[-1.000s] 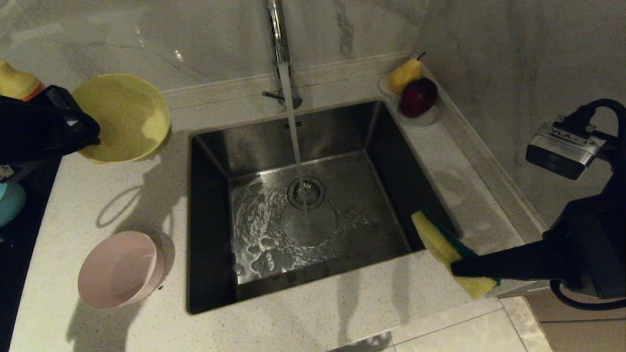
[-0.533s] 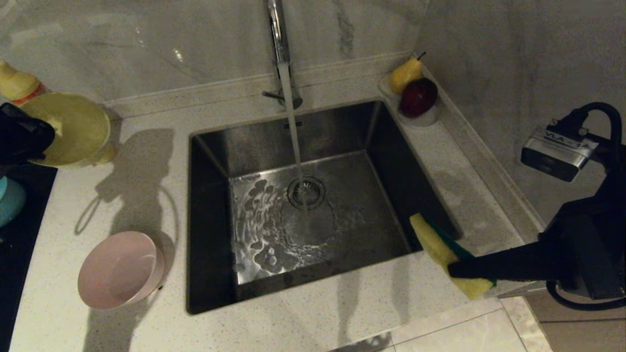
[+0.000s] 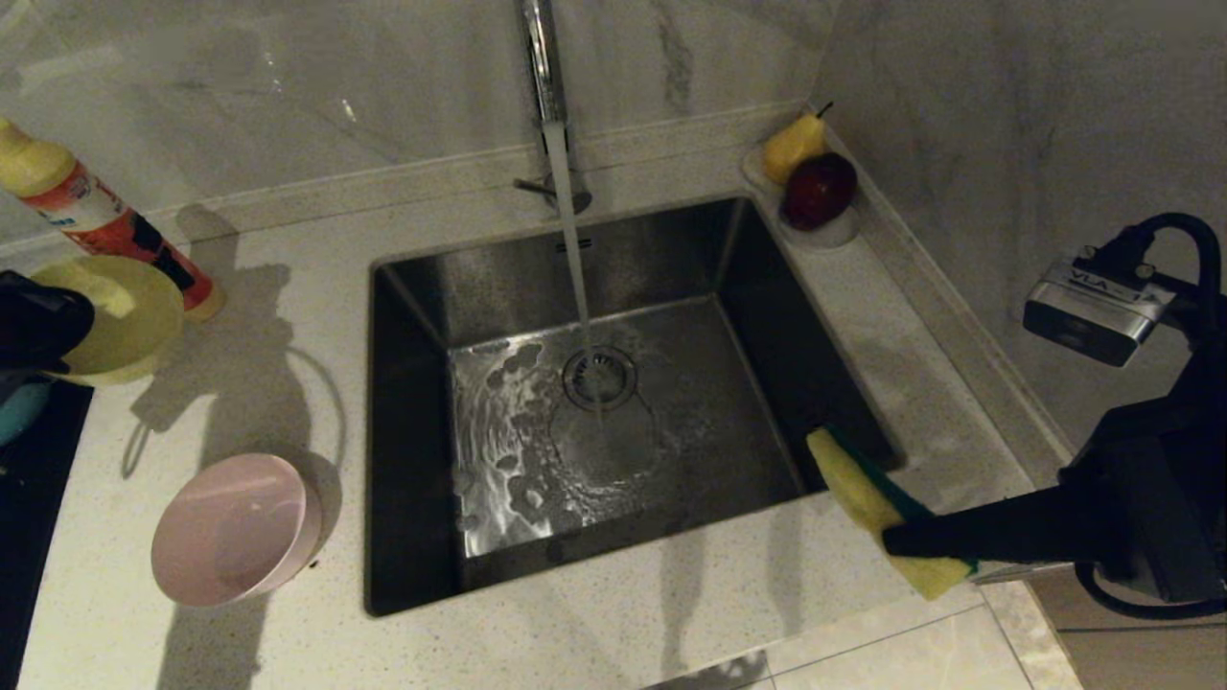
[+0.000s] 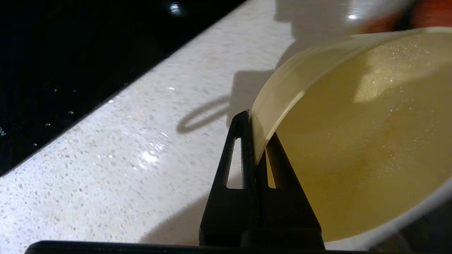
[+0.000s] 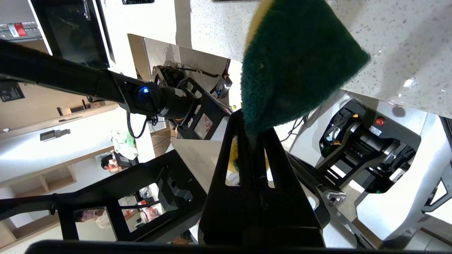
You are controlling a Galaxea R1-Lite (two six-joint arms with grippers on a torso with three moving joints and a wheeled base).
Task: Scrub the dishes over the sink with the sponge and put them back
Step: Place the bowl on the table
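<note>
- Overhead, water runs from the tall chrome tap point(image 3: 543, 67) into the square stainless steel sink point(image 3: 613, 402), splashing around its round drain strainer point(image 3: 600, 377).
- At the far left of the pale speckled counter point(image 3: 240, 307), the left gripper point(image 4: 257, 141) pinches the rim of the pale yellow round plastic bowl point(image 3: 120, 316), its black fingers point(image 4: 243, 155) pressed together on the thin wall; the bowl is tilted, its hollow facing the wrist camera.
- Just behind that bowl stands a leaning bottle point(image 3: 96, 216) with a yellow cap and a red label, against the marble wall.
- On the counter left of the sink, the pale pink round plastic bowl point(image 3: 235, 527) stands upright, its opening facing up.
- Only an edge of the light blue bowl point(image 3: 21, 407) shows at the left border, beside a dark surface point(image 3: 38, 498).
- By the sink's near right corner, the right gripper point(image 3: 896, 537) clamps the rectangular sponge point(image 3: 877, 498), yellow foam up and dark green scouring face to the right.
- Behind the sink's right corner, a yellow pear point(image 3: 794, 146) and a dark red apple point(image 3: 818, 190) sit on a small white dish point(image 3: 844, 230).
</note>
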